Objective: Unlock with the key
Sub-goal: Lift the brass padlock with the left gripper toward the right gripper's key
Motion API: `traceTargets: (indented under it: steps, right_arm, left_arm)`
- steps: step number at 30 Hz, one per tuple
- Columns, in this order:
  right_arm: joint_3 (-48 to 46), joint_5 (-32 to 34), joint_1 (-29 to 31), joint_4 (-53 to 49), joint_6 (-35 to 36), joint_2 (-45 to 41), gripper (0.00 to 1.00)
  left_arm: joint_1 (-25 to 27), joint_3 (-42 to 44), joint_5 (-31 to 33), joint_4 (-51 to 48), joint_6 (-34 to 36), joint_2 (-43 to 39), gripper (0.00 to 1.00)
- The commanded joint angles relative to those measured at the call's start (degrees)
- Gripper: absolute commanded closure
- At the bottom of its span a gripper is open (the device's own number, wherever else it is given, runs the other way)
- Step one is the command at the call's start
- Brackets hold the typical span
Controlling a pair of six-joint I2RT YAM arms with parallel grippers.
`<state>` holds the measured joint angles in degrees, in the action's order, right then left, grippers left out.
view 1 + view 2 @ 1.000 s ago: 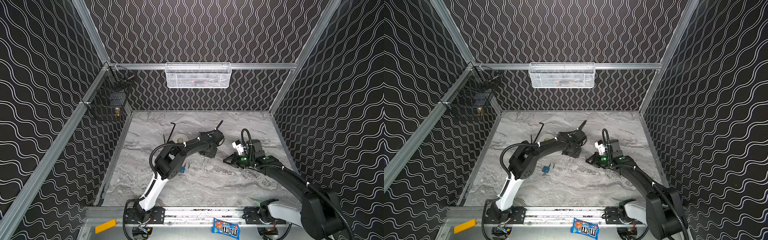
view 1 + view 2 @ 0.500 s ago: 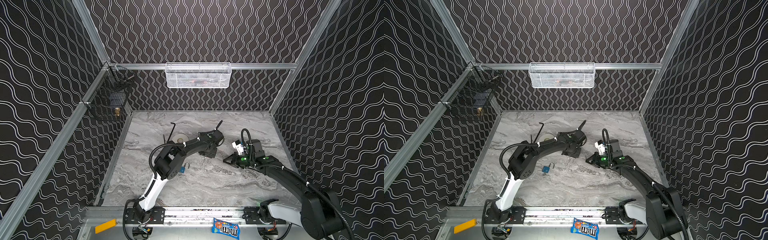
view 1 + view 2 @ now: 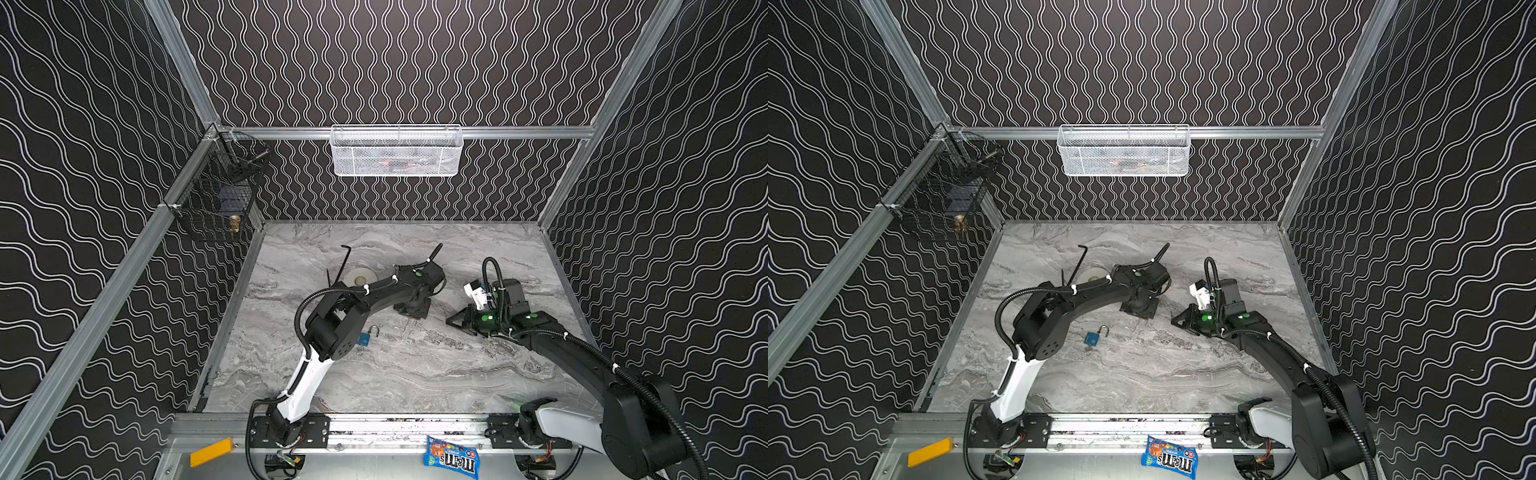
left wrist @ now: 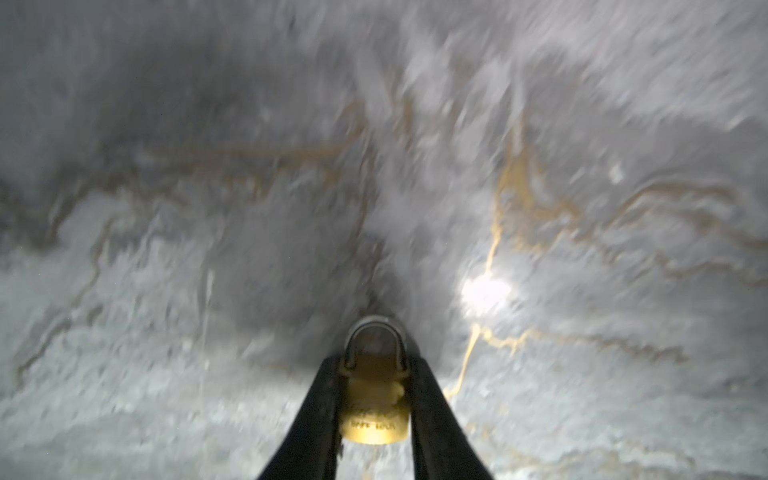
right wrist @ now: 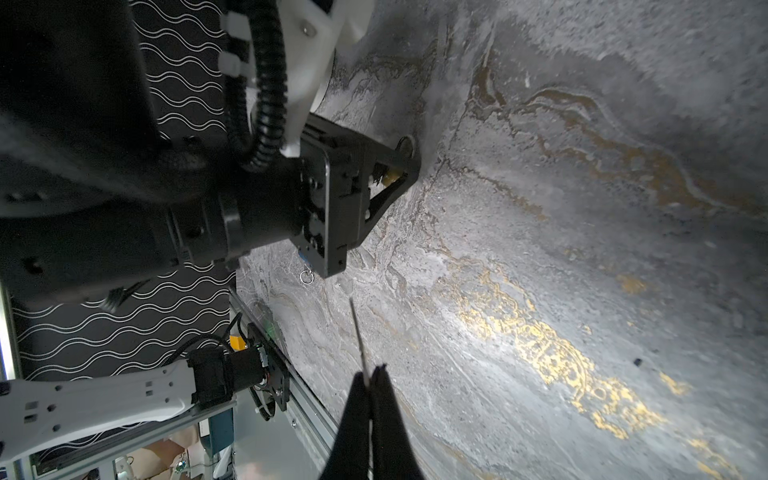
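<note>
A brass padlock [image 4: 376, 411] lies on the marble table with its steel shackle [image 4: 376, 332] pointing away from the wrist camera. My left gripper [image 4: 376, 361] is shut on it, one black finger pressing each side of its body. In both top views this gripper [image 3: 411, 313] [image 3: 1139, 311] points down at the table's middle. From the right wrist view the padlock [image 5: 390, 176] shows between those fingers. My right gripper [image 5: 372, 372] is shut on the key [image 5: 358, 332], whose thin blade sticks out edge-on. It hovers just right of the left gripper [image 3: 451, 322] [image 3: 1175, 322].
A blue padlock [image 3: 365, 338] [image 3: 1092, 337] with a raised shackle lies by the left arm's elbow. Behind that arm are a white disc [image 3: 360, 276] and a black hex key [image 3: 345, 259]. A white mesh basket [image 3: 397, 151] and a black wire basket [image 3: 216, 199] hang on the walls.
My left gripper's jaws have drawn in against the brass padlock. The left arm has shifted slightly toward the front left in the top views; the right arm has not visibly shifted.
</note>
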<state>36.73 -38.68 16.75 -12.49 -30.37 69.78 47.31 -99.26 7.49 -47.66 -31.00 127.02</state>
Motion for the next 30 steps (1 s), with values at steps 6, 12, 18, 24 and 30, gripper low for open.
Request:
traceTargets:
  steps: [6, 12, 18, 24, 30]
  right_arm:
    - [1.7, 0.4, 0.1, -1.1, 0.3, -0.7, 1.0]
    - [1.4, 1.2, 3.5, 1.2, -3.4, -1.0, 1.0]
    - [0.6, 4.0, 10.7, 6.2, -9.1, -0.9, 1.0]
    - [-0.6, 9.0, 17.3, 13.9, -16.6, 0.2, 1.0]
    - [-0.2, 12.4, 21.9, 22.4, -21.9, 3.2, 1.0]
  left_arm:
    - [-0.2, 8.6, -2.5, 5.5, -8.8, -10.8, 0.78]
    - [-0.2, 14.4, -1.3, 9.9, -17.1, -19.0, 0.82]
    - [0.1, 21.3, 1.2, 14.2, -25.7, -26.7, 0.85]
    - [0.2, 23.5, 6.4, 12.1, -29.1, -30.7, 0.88]
    - [0.2, 24.9, 7.3, 12.6, -31.4, -32.7, 0.89]
